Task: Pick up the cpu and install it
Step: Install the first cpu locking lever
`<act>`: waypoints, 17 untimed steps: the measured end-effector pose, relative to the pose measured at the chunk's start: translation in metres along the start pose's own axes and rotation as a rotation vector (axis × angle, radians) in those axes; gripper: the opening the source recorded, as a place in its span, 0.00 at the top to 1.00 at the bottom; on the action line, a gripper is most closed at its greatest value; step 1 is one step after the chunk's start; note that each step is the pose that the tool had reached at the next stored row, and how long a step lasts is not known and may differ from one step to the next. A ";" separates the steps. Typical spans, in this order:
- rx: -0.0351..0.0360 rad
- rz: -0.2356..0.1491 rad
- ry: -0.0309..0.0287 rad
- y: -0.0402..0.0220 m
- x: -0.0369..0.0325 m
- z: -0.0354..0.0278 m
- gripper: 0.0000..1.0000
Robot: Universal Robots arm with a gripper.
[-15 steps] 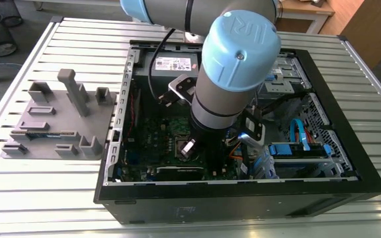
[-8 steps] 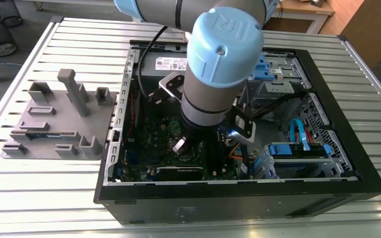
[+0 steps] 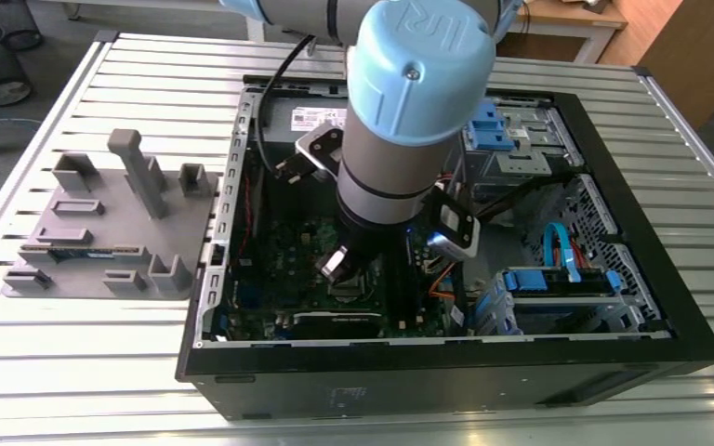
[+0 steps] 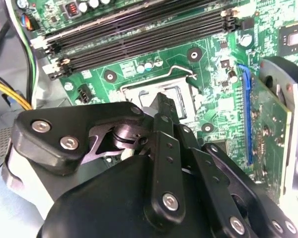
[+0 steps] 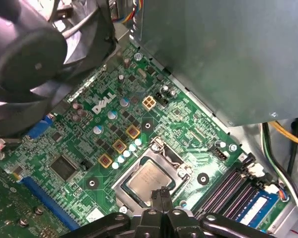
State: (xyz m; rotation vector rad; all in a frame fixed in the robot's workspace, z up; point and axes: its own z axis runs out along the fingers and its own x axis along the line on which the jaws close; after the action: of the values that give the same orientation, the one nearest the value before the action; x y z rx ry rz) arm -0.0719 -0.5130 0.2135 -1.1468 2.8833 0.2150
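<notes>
The cpu, a small square chip with a silvery top, lies flat in the motherboard socket in the first wrist view. My gripper hangs just above its edge with the two thin fingers pressed together and nothing between them. In the second wrist view the gripper points at the socket frame and its wire lever. The exterior view has the arm reaching down into the open computer case, with the gripper low over the green motherboard.
A grey metal box and a black fan stand close by the socket. Black memory slots run beside it, one holding a blue stick. A grey fixture block sits on the slatted table at the exterior view's left.
</notes>
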 end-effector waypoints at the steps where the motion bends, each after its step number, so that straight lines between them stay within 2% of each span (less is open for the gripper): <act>1: 0.0003 0.000 -0.0002 0.0008 0.0004 0.0000 0.89; 6: 0.0022 0.000 -0.0017 0.0059 0.0038 -0.0003 0.89; 11: 0.0023 -0.001 -0.0020 0.0073 0.0028 -0.0108 0.89; 17: 0.0029 -0.001 -0.0016 0.0074 0.0027 -0.0111 0.89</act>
State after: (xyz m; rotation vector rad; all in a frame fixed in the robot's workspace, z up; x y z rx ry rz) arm -0.0787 -0.5111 0.2251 -1.1465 2.8810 0.2116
